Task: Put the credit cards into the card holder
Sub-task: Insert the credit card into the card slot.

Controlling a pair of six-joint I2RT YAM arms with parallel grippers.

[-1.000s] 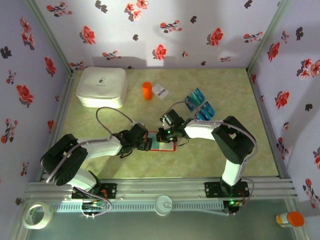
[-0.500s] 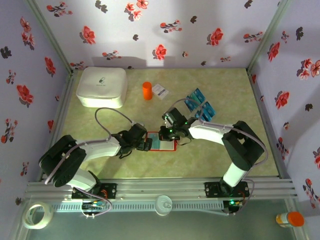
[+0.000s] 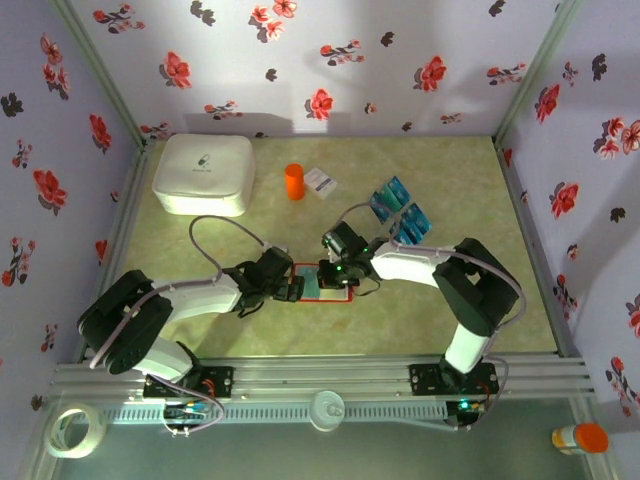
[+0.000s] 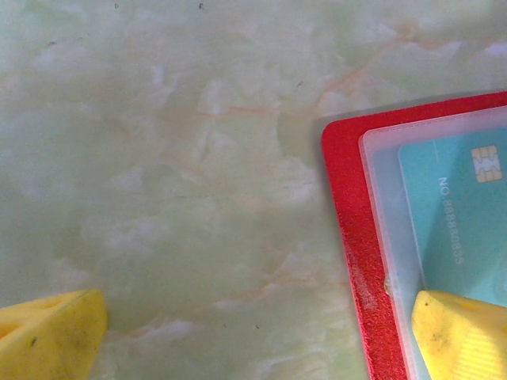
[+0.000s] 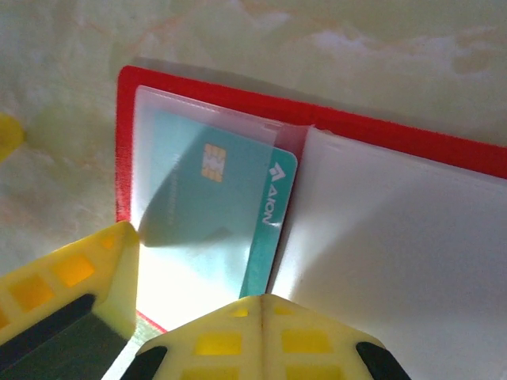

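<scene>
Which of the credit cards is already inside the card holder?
The teal chip card, tucked in a clear pocket of the red card holder; the other cards lie loose on the table behind.

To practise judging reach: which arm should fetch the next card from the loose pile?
Right, probably. The credit cards lie on its side, beyond the right gripper; the left gripper has a finger over the card holder.

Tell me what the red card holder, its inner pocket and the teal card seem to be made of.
Card holder: probably faux leather or textured plastic; its red surface looks finely grained. Teal card: likely rigid smooth plastic, with printed digits and a metallic chip. Pocket: thin frosted plastic film; the print shows through.
</scene>
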